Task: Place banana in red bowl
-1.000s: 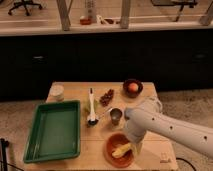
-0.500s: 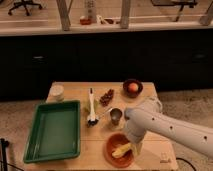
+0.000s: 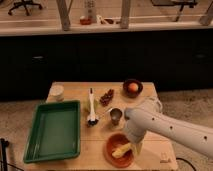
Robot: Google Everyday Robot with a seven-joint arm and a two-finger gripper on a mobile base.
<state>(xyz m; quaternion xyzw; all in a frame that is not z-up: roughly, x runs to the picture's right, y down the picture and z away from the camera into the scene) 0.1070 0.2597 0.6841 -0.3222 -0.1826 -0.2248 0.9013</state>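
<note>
The red bowl point(image 3: 113, 148) sits at the table's near edge, right of the green tray. The pale-yellow banana point(image 3: 120, 150) lies inside it, toward the bowl's right side. My white arm comes in from the lower right. The gripper point(image 3: 134, 145) hangs over the bowl's right rim, right at the banana's end. The arm's wrist hides part of the bowl's right side.
A green tray point(image 3: 53, 131) lies at the left. A small metal cup point(image 3: 115, 115) stands just behind the bowl. A dark brown bowl point(image 3: 132, 88) holds an orange fruit at the back. A white bottle point(image 3: 91, 106), dark red snacks point(image 3: 106, 96) and a pale round cup point(image 3: 57, 92) are on the wooden table point(image 3: 95, 150).
</note>
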